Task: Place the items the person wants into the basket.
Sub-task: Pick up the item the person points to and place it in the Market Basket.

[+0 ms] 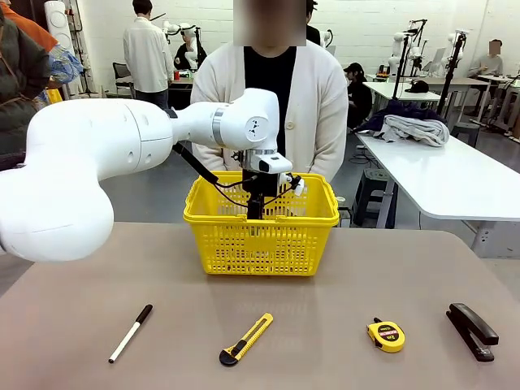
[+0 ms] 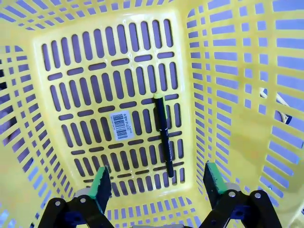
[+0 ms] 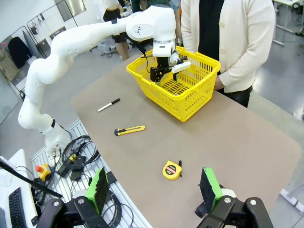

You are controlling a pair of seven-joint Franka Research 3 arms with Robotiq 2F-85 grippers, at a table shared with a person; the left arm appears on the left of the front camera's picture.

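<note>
Inside basket (image 2: 228,71), left gripper (image 2: 156,175) spread wide over loose pen (image 2: 164,135), tips screened by lattice from front. Right gripper (image 3: 154,185) wide, empty, high off to the side; stapler (image 1: 473,331) near edge of table (image 1: 325,301).

Flat grey-brown tabletop (image 1: 325,268) has a bright yellow slotted plastic basket (image 1: 260,244) sitting at the far middle. Spread along the near edge, left to right, well apart: white black-capped marker (image 1: 131,333), yellow utility knife (image 1: 246,339), small yellow-and-black tape measure (image 1: 386,335), black stapler (image 1: 472,331).

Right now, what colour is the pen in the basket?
Pen: black, yellow markings; left wrist view.
</note>
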